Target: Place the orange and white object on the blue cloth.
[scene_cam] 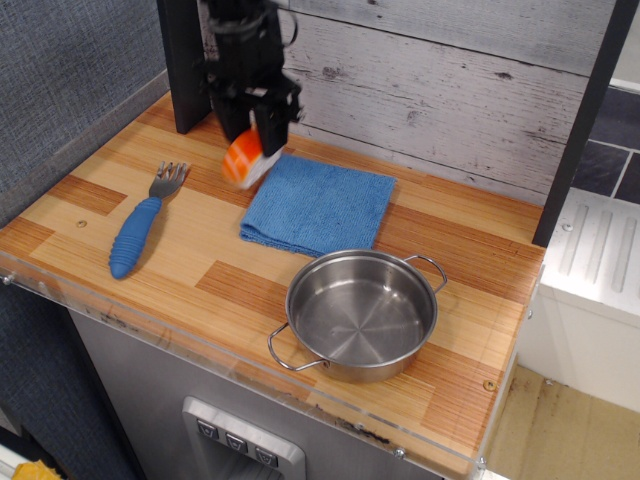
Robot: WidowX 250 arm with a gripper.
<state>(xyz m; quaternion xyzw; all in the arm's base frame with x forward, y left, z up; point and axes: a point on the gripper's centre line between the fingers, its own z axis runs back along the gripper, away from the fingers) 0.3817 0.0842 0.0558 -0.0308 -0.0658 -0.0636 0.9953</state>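
Single view, from above and in front of the counter. The black arm is moving sideways at the rear left, in front of the dark post. The gripper [252, 128] is pointing straight down, and its fingers are pinching the orange and white object [243, 160] from both sides. The object is hanging tilted, clear of the wood, just beside the rear left corner of the blue cloth [318, 205].

The cloth is lying flat on the wooden counter [150, 270]. A blue-handled fork [140, 226] is lying to the left of it, well apart. A steel pot [360, 313] is standing upright near the front edge, just in front of the cloth. A whitewashed plank wall [450, 80] is backing the counter; a grey textured panel [60, 70] is standing at the left.
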